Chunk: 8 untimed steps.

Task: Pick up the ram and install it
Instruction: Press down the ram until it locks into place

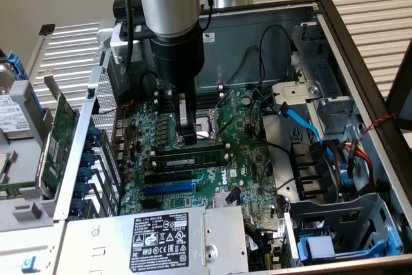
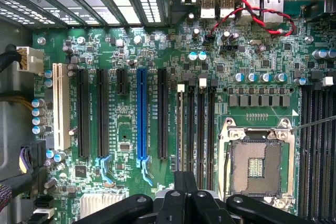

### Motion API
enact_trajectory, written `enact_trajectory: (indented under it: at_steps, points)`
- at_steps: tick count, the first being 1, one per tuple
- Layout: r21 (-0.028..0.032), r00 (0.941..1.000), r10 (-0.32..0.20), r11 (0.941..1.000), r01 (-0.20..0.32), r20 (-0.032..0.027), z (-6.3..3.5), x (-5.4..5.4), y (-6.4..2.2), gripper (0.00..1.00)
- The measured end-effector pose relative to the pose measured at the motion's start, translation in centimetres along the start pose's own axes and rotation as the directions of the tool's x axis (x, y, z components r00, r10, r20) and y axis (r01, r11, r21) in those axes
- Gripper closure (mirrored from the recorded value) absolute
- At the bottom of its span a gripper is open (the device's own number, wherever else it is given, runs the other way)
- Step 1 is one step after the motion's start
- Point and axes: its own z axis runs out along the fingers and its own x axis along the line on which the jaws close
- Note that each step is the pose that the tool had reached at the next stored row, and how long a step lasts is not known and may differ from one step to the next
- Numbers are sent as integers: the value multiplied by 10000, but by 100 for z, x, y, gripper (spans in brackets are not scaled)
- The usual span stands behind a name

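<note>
The ram [image 1: 193, 157] is a thin green stick with a white label. It stands on edge in a black memory slot on the motherboard [image 1: 254, 159], beside the CPU socket [image 1: 207, 127]. In the wrist view the ram [image 2: 181, 129] is seen edge-on as a pale line in the outermost slot of that bank, between white end clips. My gripper [image 1: 188, 136] hangs just above the board at the socket's edge, close to the ram, with its black fingers together. In the wrist view the gripper [image 2: 185, 179] is shut with nothing between the fingertips, right over one end of the ram's slot.
The open computer case has a power supply [image 1: 174, 236] in front, a drive cage [image 1: 341, 223] and a blue cable [image 1: 302, 120] on the exterior view's right. A green expansion card [image 1: 61, 127] and a hard drive [image 1: 9, 117] lie outside the case on the left. Red-black wires [image 2: 257, 11] cross the board.
</note>
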Motion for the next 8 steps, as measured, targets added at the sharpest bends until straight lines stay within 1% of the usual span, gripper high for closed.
enact_trajectory:
  at_steps: [4, 5, 8]
  points:
    - [0, 10000, 0, 10000, 0, 0, 0, 0, 0, 90]
    - [-3, 10000, 74, 10000, -74, -2, 0, 0, 0, 90]
    - [-18, 9987, 512, 9987, -512, -5, 0, 0, 0, 90]
